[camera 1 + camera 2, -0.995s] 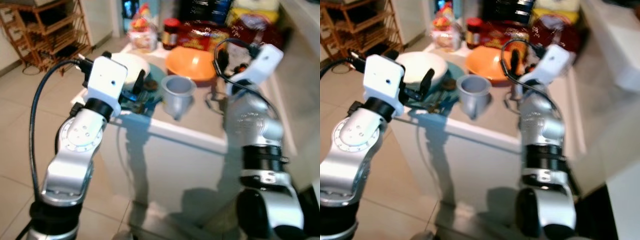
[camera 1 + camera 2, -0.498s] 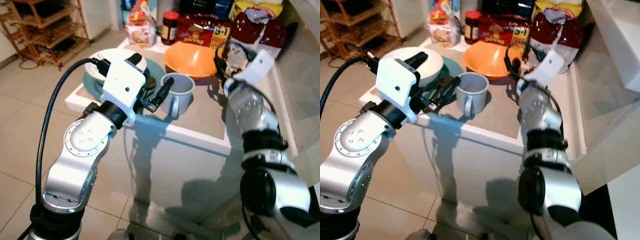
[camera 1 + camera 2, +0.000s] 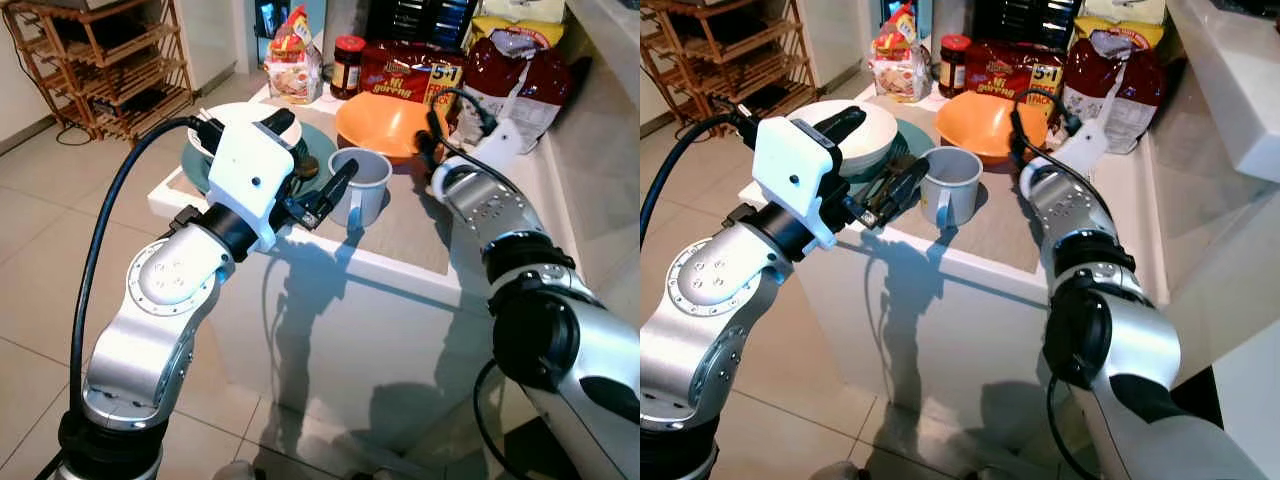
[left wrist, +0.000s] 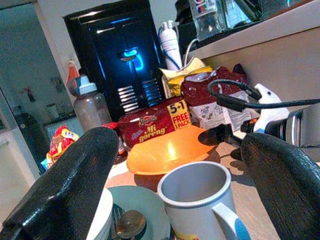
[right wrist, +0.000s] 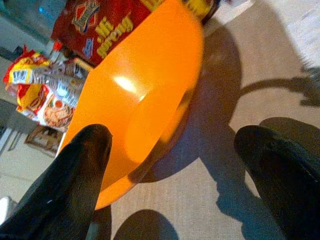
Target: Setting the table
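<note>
Nearest, the left gripper [image 3: 305, 180] hovers over the near left corner of the white table [image 3: 400, 270], its fingers spread wide and empty, aimed at the grey mug [image 3: 358, 186] just beyond it. The mug stands upright near the table's front edge with its handle turned toward the robot; it looks ceramic, so probably stiff, fairly heavy for its size, smooth-glazed and breakable, and best taken across the rim wall or around the body rather than by the thin handle. Left of it, a teal plate [image 3: 315, 145] carries a white bowl [image 3: 230, 120] and cutlery, which the left wrist housing partly covers, so the count of pieces is unclear. Farther right, the right gripper [image 5: 170, 150] has its fingers wide apart beside the orange bowl [image 3: 385, 122]; this looks like light, slippery plastic, best pinched at the rim. At the far edge stand a jar [image 3: 348, 62] and snack packets [image 3: 405, 72].
</note>
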`<state>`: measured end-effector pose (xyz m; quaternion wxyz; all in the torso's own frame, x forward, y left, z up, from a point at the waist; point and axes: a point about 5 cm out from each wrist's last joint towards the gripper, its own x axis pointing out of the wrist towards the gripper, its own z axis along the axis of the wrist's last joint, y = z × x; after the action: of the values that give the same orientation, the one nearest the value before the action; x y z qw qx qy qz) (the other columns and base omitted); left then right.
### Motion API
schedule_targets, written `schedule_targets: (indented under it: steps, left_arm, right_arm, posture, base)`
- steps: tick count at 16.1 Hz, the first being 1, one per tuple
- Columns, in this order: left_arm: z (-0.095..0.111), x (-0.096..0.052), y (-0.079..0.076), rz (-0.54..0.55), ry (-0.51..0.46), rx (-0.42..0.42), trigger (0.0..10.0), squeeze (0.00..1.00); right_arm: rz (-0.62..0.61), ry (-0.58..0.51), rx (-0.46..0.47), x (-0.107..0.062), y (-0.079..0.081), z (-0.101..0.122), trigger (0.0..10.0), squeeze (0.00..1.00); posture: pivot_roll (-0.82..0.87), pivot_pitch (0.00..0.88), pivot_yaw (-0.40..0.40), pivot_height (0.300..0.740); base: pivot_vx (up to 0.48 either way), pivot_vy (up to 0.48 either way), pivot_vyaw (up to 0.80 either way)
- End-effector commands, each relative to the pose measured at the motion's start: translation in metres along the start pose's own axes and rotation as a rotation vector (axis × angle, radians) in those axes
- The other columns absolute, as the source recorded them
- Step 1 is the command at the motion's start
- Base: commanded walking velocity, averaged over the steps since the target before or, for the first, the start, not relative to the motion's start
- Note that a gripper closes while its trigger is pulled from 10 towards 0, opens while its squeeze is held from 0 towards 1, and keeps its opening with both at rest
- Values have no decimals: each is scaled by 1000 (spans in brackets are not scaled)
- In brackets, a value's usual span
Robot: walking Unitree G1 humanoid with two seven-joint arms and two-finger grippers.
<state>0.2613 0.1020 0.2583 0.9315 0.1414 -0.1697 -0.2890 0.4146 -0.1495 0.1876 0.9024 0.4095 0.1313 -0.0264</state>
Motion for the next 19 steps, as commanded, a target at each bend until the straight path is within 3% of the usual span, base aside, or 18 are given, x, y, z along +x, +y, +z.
schedule_targets:
  steps: [1,3,4,5,19]
  left_arm:
    - [3,0,-4,-27,-3,0,10000,0]
    - [2,-1,-4,-27,1,0,10000,0]
    - [2,-2,-4,-28,2,-1,10000,0]
    - [2,-3,-5,-33,7,-3,10000,0]
    - [0,-5,-11,-84,25,-4,10000,0]
  right_arm:
    - [23,-6,23,1,5,3,10000,0]
    - [30,1,21,1,6,0,10000,0]
    - [31,-8,32,2,7,0,4078,0]
    - [40,-20,35,2,9,1,0,0]
    - [50,-22,100,3,8,-6,0,0]
  posture:
    - [81,57,-65,740]
    - [90,52,-69,740]
    - [90,49,-67,740]
    - [91,43,-62,740]
    - [101,23,-57,740]
  base:
    - [0,0,0]
    - [0,0,0]
    - [0,0,0]
    - [0,0,0]
    - [0,0,0]
